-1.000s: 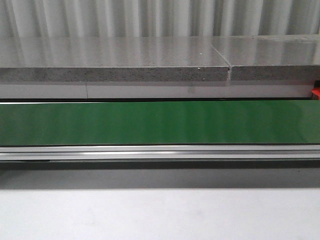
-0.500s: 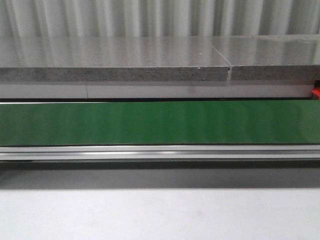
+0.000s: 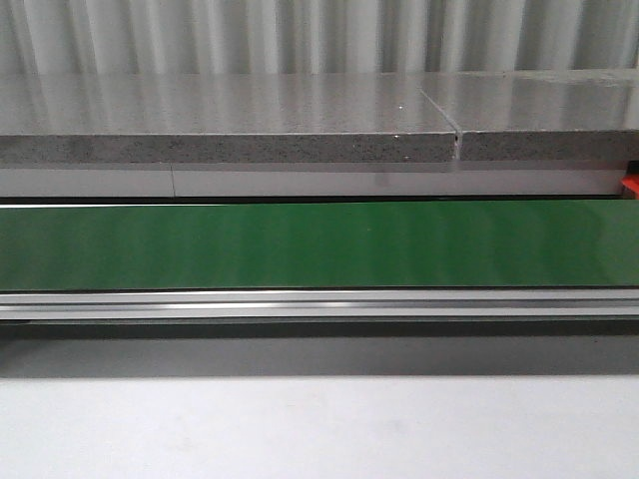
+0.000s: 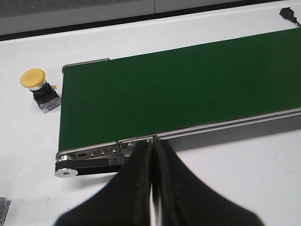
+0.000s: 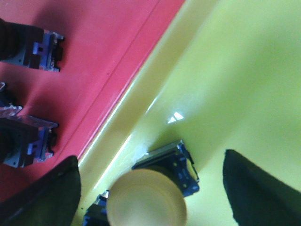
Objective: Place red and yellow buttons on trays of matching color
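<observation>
In the left wrist view a yellow button [image 4: 37,87] on a black base stands on the white table beside the end of the green conveyor belt [image 4: 174,89]. My left gripper [image 4: 152,155] is shut and empty, near the belt's front rail. In the right wrist view my right gripper [image 5: 150,188] is open, its fingers [image 5: 256,188] wide on either side of a yellow button [image 5: 148,200] that sits on the yellow tray [image 5: 235,80]. Three button bases [image 5: 28,141] stand on the red tray [image 5: 99,42] beside it; their caps are out of view. Neither gripper shows in the front view.
The front view shows the green belt [image 3: 319,244] with its metal rail [image 3: 319,299], a grey stone ledge [image 3: 230,120] behind and white table [image 3: 319,429] in front. A red object [image 3: 631,186] peeks in at the right edge. A black plug [image 4: 289,14] lies beyond the belt.
</observation>
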`<action>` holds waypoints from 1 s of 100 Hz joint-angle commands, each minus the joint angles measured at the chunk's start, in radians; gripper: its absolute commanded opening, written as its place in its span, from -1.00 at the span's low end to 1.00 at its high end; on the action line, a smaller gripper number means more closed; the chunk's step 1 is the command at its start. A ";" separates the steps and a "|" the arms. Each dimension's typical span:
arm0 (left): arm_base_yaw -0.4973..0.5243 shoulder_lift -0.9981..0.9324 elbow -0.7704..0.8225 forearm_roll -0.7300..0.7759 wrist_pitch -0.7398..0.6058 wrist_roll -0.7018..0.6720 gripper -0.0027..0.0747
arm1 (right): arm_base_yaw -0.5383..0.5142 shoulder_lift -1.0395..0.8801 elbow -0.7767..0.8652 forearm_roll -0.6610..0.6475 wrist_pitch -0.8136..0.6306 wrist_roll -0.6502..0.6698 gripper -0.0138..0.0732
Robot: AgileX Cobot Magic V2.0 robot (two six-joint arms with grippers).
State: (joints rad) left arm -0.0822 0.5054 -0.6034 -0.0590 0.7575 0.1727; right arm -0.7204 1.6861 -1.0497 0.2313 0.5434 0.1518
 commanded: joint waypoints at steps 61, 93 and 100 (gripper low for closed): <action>-0.008 0.003 -0.025 -0.010 -0.071 -0.001 -0.99 | 0.357 -0.377 -0.026 -0.163 0.003 -0.001 -0.85; -0.008 0.003 -0.025 -0.010 -0.071 -0.001 -0.99 | 0.626 -0.501 -0.026 -0.231 0.048 -0.001 -0.84; -0.008 0.003 -0.025 -0.010 -0.071 -0.001 -0.99 | 0.677 -0.530 -0.026 -0.268 0.055 -0.001 -0.84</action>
State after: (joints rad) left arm -0.0822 0.5054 -0.6034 -0.0590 0.7575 0.1727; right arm -0.0939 1.2177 -1.0497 0.0111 0.6319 0.1518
